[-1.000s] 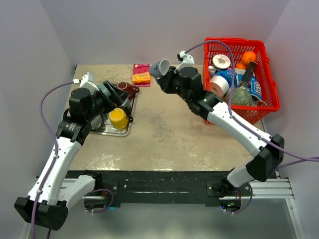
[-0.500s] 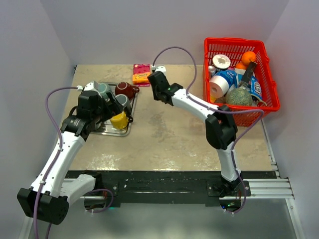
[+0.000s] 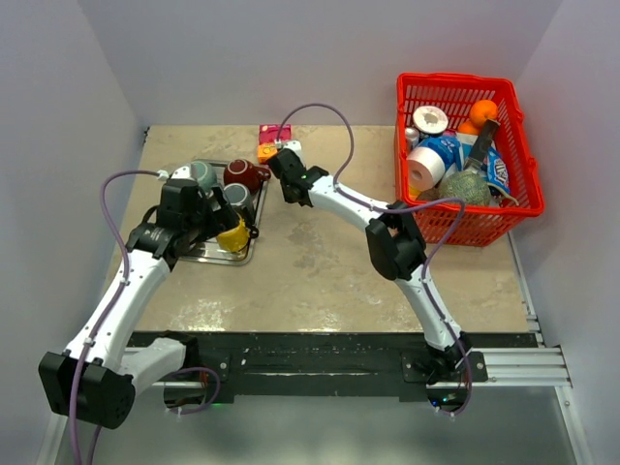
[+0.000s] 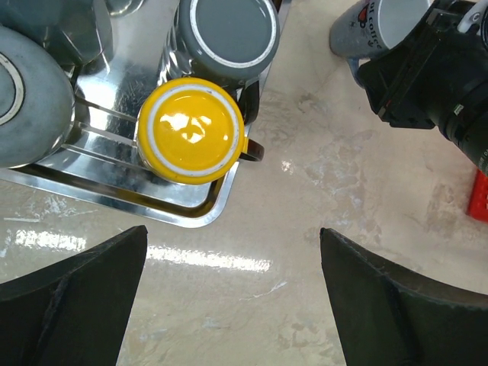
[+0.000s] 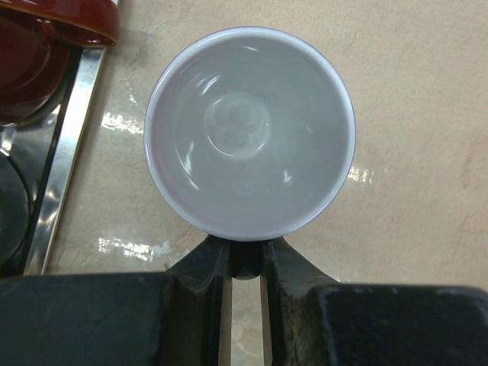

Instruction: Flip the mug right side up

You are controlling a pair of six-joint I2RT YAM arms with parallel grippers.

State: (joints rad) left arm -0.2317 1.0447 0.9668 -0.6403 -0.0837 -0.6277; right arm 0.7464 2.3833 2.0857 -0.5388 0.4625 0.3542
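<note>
My right gripper (image 5: pixel 244 252) is shut on the handle of a white mug (image 5: pixel 250 130). The mug stands mouth up and empty, just right of the metal tray (image 5: pixel 65 130). I cannot tell whether its base touches the table. In the top view my right gripper (image 3: pixel 287 180) covers the mug. The left wrist view shows the mug (image 4: pixel 377 27) held by that black gripper. My left gripper (image 4: pixel 232 236) is open and empty, over the table at the tray's front edge (image 4: pixel 114 200), also seen in the top view (image 3: pixel 218 208).
The tray holds an upside-down yellow mug (image 4: pixel 191 130), two upside-down grey mugs (image 4: pixel 225 30) and a dark red mug (image 3: pixel 244 174). A pink and orange packet (image 3: pixel 273 136) lies at the back. A red basket (image 3: pixel 523 194) full of items stands at the right.
My right arm swung left and down from near the basket to beside the tray. The mug went from tilted in the air to mouth up, low. My left gripper came down and moved a little sideways.
</note>
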